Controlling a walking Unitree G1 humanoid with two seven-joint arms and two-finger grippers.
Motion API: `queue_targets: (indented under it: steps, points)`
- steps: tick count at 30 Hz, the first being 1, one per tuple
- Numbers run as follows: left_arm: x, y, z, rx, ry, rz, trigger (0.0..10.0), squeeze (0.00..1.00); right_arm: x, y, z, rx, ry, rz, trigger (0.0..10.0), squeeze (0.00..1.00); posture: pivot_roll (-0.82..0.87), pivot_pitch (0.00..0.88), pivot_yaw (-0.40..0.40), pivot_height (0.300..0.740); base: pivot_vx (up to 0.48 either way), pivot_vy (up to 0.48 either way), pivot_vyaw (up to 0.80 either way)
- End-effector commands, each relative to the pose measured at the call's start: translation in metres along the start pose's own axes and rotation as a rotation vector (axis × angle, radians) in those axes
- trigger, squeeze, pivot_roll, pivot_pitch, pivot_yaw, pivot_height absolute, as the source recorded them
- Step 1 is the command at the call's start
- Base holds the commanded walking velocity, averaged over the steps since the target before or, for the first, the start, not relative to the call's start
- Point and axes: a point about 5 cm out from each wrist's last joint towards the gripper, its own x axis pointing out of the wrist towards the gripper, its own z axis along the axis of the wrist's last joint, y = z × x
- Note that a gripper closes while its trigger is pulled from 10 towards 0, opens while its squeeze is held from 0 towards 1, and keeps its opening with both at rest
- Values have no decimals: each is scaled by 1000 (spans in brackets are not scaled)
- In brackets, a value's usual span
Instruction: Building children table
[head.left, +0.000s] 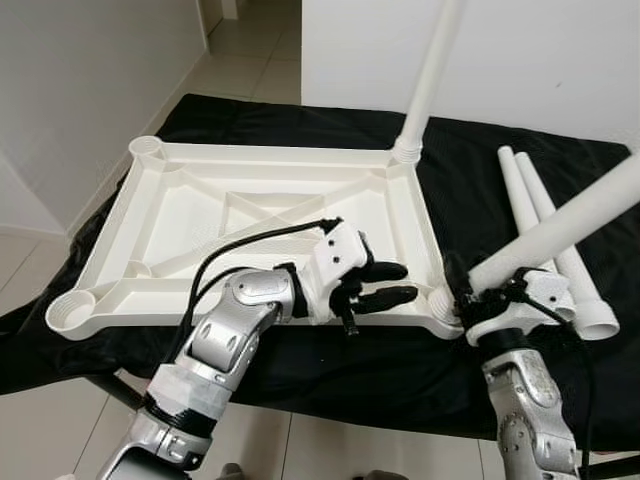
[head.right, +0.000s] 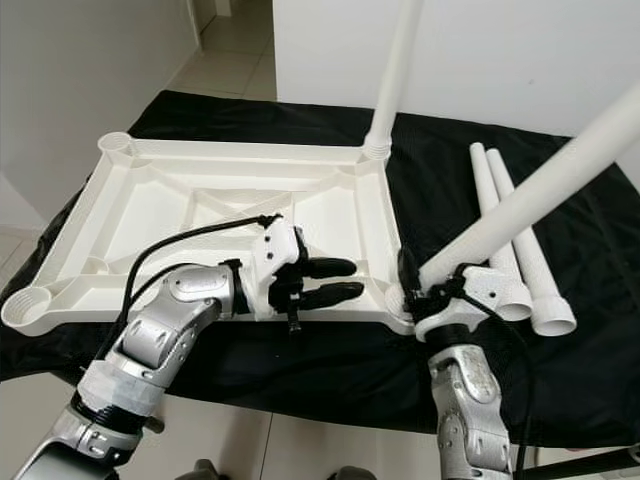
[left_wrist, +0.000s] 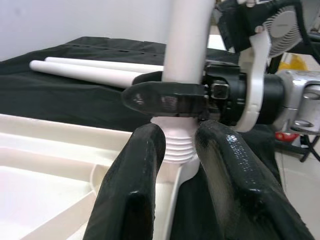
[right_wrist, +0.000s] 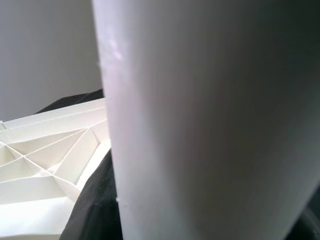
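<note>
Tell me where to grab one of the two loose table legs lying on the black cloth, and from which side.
Take the nearer loose leg around its middle, coming straight down from above. It lies flat on the black cloth, side by side with the other leg, so a gripper should probably close across its round shaft. The wide open end points toward the robot.

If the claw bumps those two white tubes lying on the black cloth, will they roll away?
Probably a little. The two loose white plastic table legs are round, so they may roll, though the soft black cloth should slow them. They look stiff and likely light.
</note>
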Motion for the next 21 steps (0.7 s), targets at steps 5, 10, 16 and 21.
queue_targets:
  steps: [5,10,16,21]
  points:
    - [-1,6,1,7,0,70,10000,0,-2,-2,-14,11,78,-9,10000,0,13,20,16,740,0,0,0]
    - [-1,6,1,9,0,75,10000,0,-5,-9,-22,-179,152,-9,10000,0,13,18,18,740,0,0,0]
    - [-1,7,1,10,-1,75,10000,0,-9,-15,-26,-165,174,-40,10000,0,14,20,17,740,0,0,0]
    - [-1,7,2,9,-2,75,10000,0,-12,-18,-32,-165,209,-55,10000,0,13,21,18,740,0,0,0]
